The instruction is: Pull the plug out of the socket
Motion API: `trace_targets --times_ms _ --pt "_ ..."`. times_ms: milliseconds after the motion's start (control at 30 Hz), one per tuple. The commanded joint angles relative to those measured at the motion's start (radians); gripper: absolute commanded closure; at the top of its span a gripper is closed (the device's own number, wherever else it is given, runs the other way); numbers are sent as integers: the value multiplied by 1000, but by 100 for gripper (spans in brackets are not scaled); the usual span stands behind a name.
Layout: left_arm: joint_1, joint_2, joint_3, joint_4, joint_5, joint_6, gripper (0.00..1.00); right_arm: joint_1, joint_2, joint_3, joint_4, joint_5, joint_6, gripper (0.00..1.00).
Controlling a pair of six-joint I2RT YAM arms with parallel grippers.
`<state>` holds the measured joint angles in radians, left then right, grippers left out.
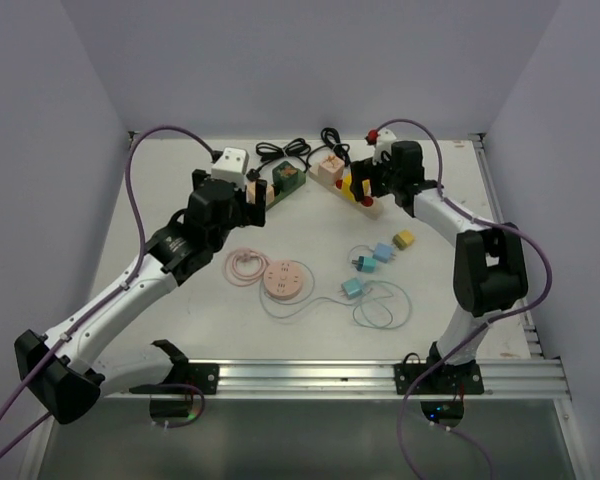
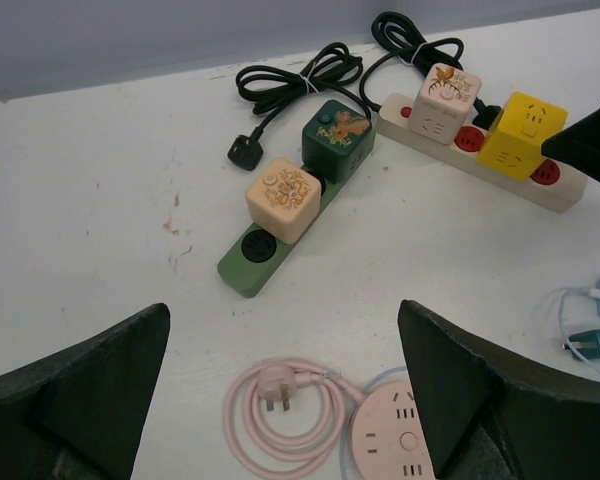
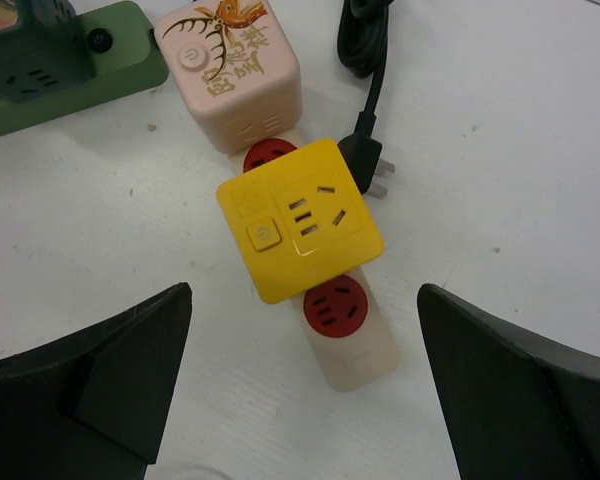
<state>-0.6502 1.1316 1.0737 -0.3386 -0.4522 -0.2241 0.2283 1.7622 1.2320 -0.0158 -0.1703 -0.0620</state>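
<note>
A beige power strip point(image 3: 365, 355) with red sockets lies at the back right of the table point(image 1: 180, 180). A yellow cube plug point(image 3: 300, 220) and a pink deer-print cube plug point(image 3: 230, 70) sit in it. My right gripper point(image 3: 305, 400) is open above the strip's near end, with the yellow cube between and ahead of its fingers, not touched. A green strip point(image 2: 245, 270) holds a peach cube point(image 2: 283, 198) and a dark green cube point(image 2: 337, 138). My left gripper point(image 2: 285, 400) is open and empty, short of the green strip. The beige strip also shows in the top view point(image 1: 368, 205).
A pink round socket point(image 1: 283, 280) with its coiled pink cable point(image 2: 280, 420) lies mid-table under my left gripper. Small blue, teal and yellow chargers point(image 1: 380, 255) with thin cables lie to the right. Bundled black cords point(image 2: 300, 80) lie behind the strips. A loose black plug point(image 3: 365, 165) lies beside the yellow cube.
</note>
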Motion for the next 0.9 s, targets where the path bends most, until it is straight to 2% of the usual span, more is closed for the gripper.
trace_targets --times_ms 0,233,267,333,533,700,800,833,867 --pt "3 -59 -15 47 -62 42 0 3 71 107 -56 -25 -93 1" --pt "3 -89 -24 58 -74 45 0 11 221 243 -107 -17 -142 1" --pt "3 -82 -23 55 -71 43 0 16 247 303 -163 45 -156 1" --pt "1 -78 -17 49 -60 43 0 23 293 346 -194 72 -177 2" --pt "4 -72 -17 47 -46 45 0 43 298 362 -199 17 -164 12" --pt "6 -69 -21 52 -36 43 0 65 309 362 -262 18 -160 29" --pt "6 -62 -20 50 -31 43 0 86 287 331 -266 38 -134 49" --pt "6 -59 -18 50 -32 43 0 91 280 321 -254 52 -127 64" --pt "6 -59 -21 50 -32 45 0 97 255 310 -245 61 -119 70"
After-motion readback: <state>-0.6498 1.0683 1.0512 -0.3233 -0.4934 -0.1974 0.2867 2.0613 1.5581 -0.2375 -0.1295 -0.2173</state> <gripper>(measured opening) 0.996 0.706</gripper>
